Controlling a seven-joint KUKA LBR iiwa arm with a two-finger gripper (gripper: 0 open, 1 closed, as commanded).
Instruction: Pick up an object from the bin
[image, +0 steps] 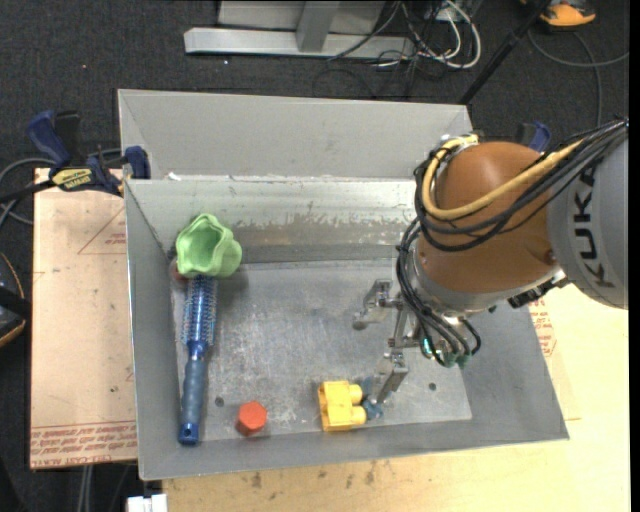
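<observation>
Down in the bin (300, 330), the jaws are seen opened wide with nothing held; one fingertip (378, 402) is placed just beside the yellow block (340, 405) at the front wall.

Letters "KUK", black, on the grey arm (598, 235)

A robotics lab — a KUKA-labelled arm (598, 232) reaches from the right over a grey metal bin (300, 130). Around it lies dark carpet (60, 60), with loose cables (440, 35) and a metal stand base (290, 40) at the far side.
</observation>
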